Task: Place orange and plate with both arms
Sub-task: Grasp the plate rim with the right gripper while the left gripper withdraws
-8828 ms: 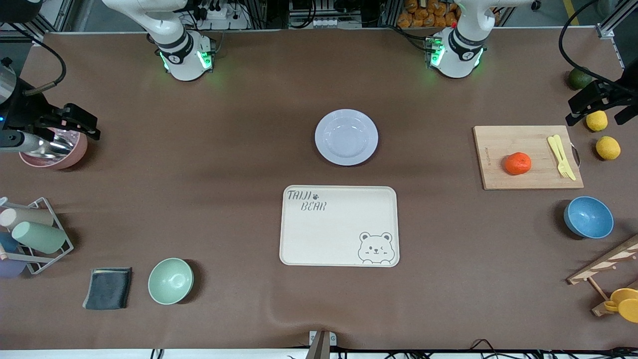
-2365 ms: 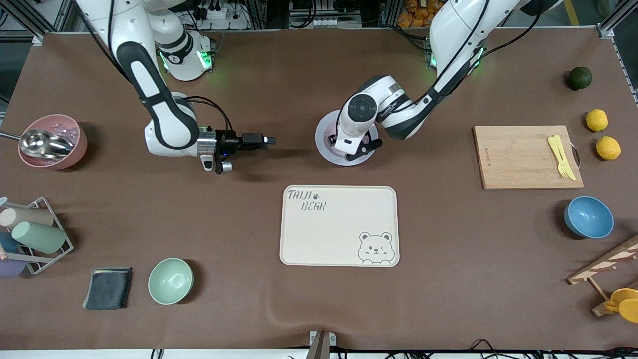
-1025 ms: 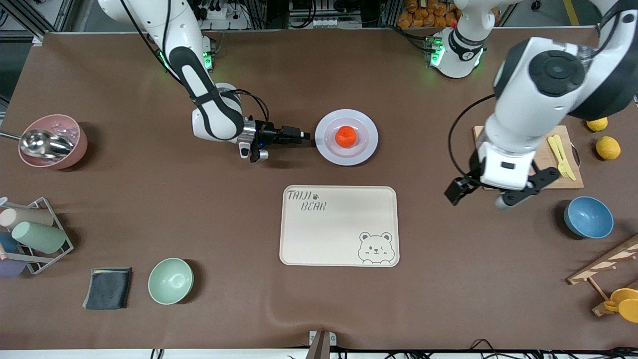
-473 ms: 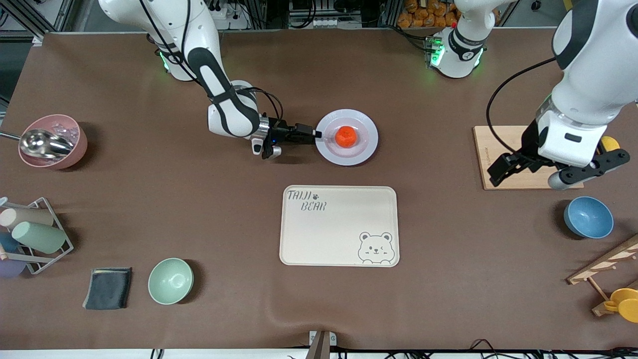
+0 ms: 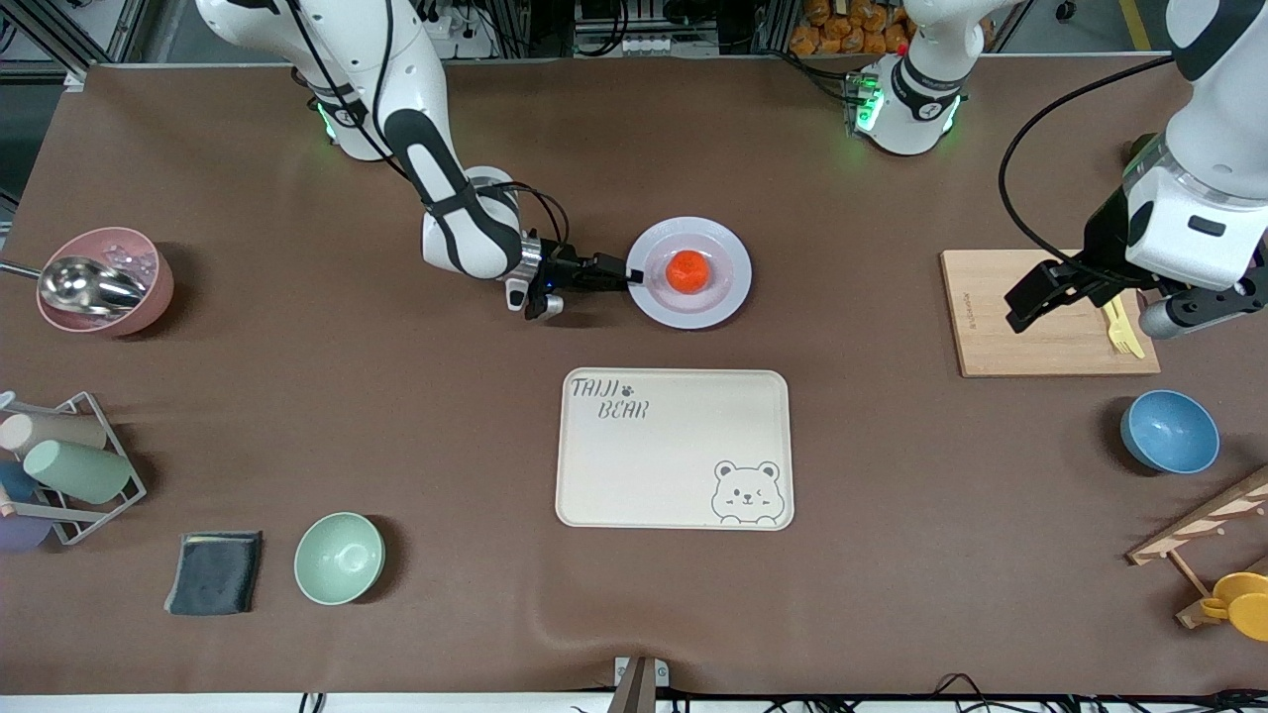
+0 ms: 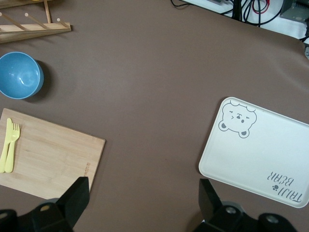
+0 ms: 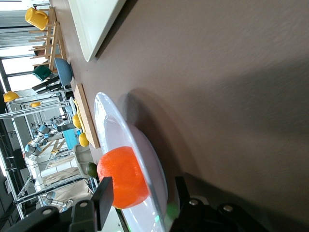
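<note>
The orange [image 5: 687, 270] lies in the middle of the pale lavender plate [image 5: 728, 243] at the table's centre. My right gripper [image 5: 630, 276] is open at the plate's edge toward the right arm's end. In the right wrist view its fingers [image 7: 103, 195] straddle the plate's rim [image 7: 107, 118], with the orange [image 7: 123, 176] just past them. My left gripper [image 5: 1137, 309] is open and empty, up in the air over the wooden cutting board [image 5: 1030, 337]. In the left wrist view its fingers [image 6: 72, 198] frame bare table.
A cream bear tray [image 5: 674, 448] lies nearer the front camera than the plate. A yellow fork [image 5: 1117, 332] lies on the cutting board, with a blue bowl [image 5: 1169, 431] nearby. A pink bowl [image 5: 104, 282], cup rack [image 5: 59, 465], grey cloth [image 5: 213, 571] and green bowl [image 5: 339, 558] sit toward the right arm's end.
My right gripper has moved in to the plate and now straddles its rim. My left gripper, after leaving the orange on the plate, has risen and swung toward the left arm's end.
</note>
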Motion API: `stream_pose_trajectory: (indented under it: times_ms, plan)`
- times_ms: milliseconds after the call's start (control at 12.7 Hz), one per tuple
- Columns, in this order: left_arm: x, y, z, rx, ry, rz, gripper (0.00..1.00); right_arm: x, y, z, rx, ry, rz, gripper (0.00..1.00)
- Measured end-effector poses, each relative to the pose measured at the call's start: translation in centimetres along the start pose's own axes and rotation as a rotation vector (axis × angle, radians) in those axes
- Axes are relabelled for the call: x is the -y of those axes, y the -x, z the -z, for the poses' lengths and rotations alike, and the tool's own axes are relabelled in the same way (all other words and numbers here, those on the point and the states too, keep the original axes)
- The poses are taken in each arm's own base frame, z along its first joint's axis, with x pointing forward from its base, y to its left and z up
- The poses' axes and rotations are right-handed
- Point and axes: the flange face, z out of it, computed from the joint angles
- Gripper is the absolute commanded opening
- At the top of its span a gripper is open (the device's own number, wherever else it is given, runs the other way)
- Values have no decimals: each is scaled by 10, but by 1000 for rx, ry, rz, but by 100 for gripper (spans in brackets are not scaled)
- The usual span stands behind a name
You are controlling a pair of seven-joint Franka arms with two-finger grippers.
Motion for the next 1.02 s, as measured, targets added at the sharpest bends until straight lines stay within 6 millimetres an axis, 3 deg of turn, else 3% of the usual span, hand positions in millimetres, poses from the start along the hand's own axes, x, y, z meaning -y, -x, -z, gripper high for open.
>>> stream_pose_trajectory:
  times_ms: [236,394,473,867,1025]
  plan:
    - [1,2,3,17,-10,-7,100,5,10,-11,-2,17,7,41]
    - [2,2,4,20,-12,-7,100,6,11,-12,-5,20,7,21]
    - [2,2,4,20,-12,-7,100,6,11,-12,-6,20,7,4]
    - [3,1,22,-3,-2,-40,100,11,7,-14,-11,8,11,0]
    - [17,-1,23,17,-27,-71,100,14,4,-14,-18,1,2,0]
